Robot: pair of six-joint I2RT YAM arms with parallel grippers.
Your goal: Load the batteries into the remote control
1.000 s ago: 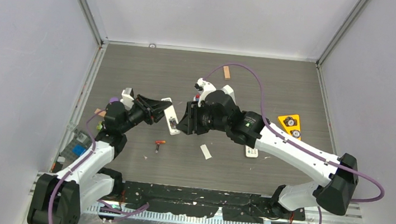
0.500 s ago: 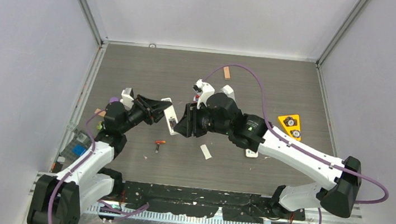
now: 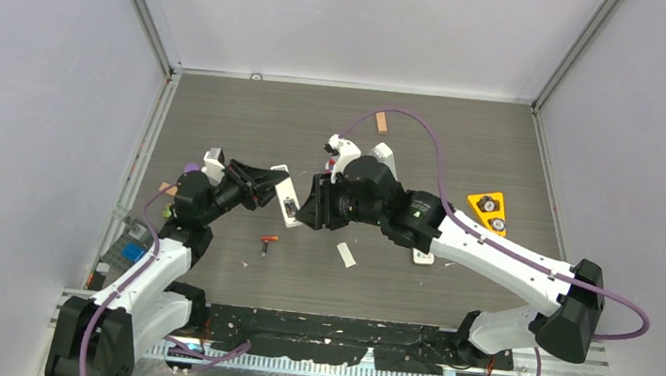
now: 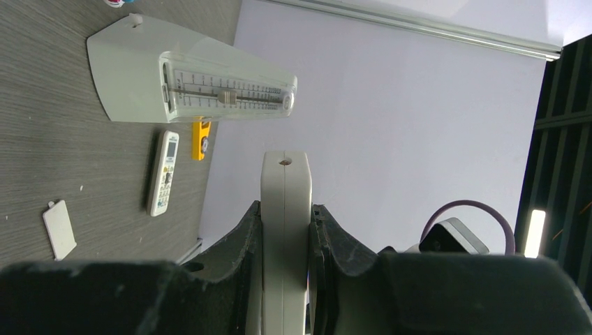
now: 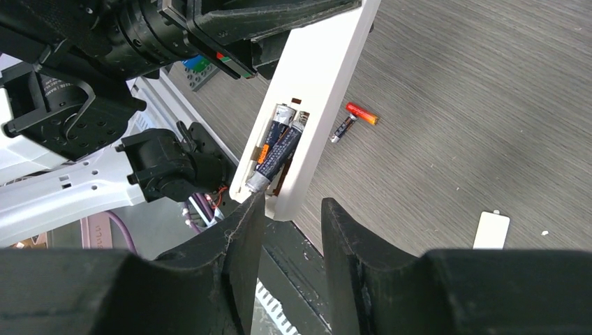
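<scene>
Aloft over the table (image 3: pixel 466 146), clamped edge-on between the fingers of the left gripper (image 4: pixel 285 213): remote (image 4: pixel 285 174), open compartment turned toward the right gripper (image 5: pixel 290 209), with two batteries (image 5: pixel 279 143) inside, one lying askew and not seated. Right fingers apart, flanking the remote's near end, contact impossible to tell. Down on the table, well apart from the remote: two spare batteries (image 5: pixel 361 114) lying close together, and the cover (image 5: pixel 491 230) lying flat.
</scene>
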